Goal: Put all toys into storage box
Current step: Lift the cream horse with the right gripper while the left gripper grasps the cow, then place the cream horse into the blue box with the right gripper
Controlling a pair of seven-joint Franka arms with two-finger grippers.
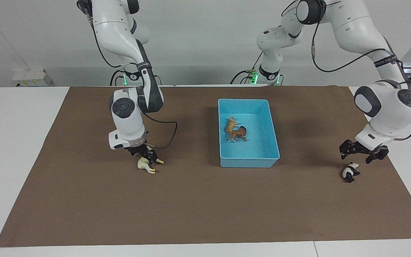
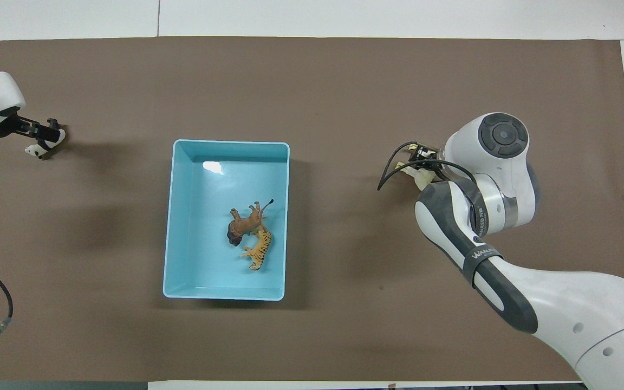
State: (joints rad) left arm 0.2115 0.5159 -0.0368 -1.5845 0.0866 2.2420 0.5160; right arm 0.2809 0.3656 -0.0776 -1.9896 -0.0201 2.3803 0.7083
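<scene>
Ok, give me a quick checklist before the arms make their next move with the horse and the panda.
1. Storage box has room: ok; tiger and lion inside.
2. Right gripper down at the horse: ok.
3. Right gripper's hold on the horse: cannot tell.
4. Left gripper open above the panda: ok.
5. Horse and panda in the box: not ok, both on the mat.

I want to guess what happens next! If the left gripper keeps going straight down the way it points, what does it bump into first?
Most likely the panda. The left gripper hangs open, pointing down, just above the toy lying on the brown mat. How well it is lined up is hard to judge; if it misses, it meets the mat.
</scene>
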